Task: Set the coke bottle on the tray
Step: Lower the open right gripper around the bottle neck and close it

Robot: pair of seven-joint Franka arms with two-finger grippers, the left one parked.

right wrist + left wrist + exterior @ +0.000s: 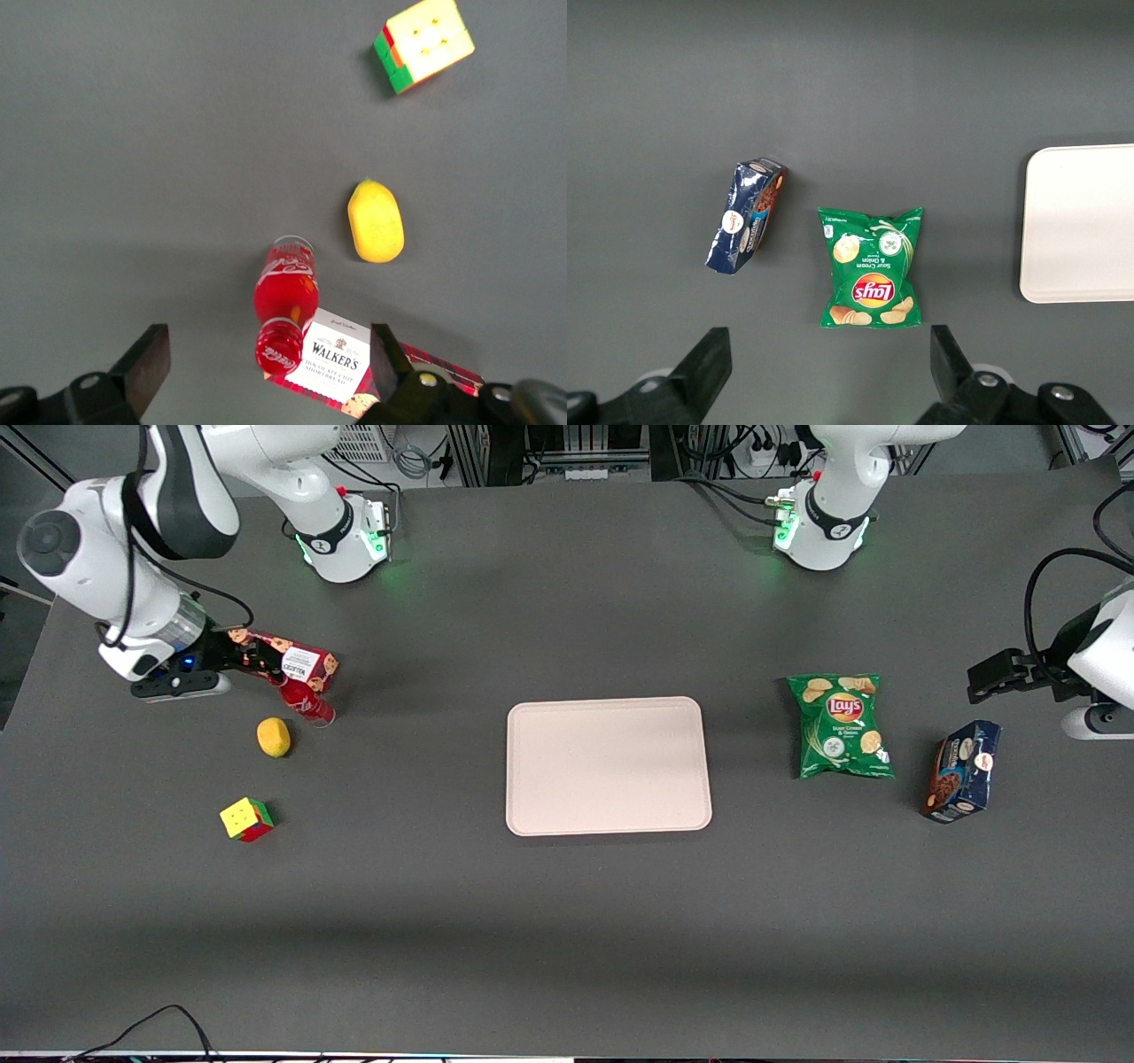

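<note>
The coke bottle (306, 702) stands upright on the table at the working arm's end, touching a red cookie-printed box (301, 661). It has a red cap, a red label and a clear base. My gripper (257, 662) hovers above the box and bottle. In the right wrist view the gripper (267, 367) is open, and the bottle's cap (279, 347) shows between the two fingers (146, 361), lower down. The pale beige-pink tray (608, 766) lies bare at the table's middle; its edge also shows in the left wrist view (1081, 221).
A yellow lemon (274, 737) lies just nearer the front camera than the bottle, and a colour cube (246, 818) nearer still. A green Lay's bag (840, 724) and a blue cookie box (961, 771) lie toward the parked arm's end.
</note>
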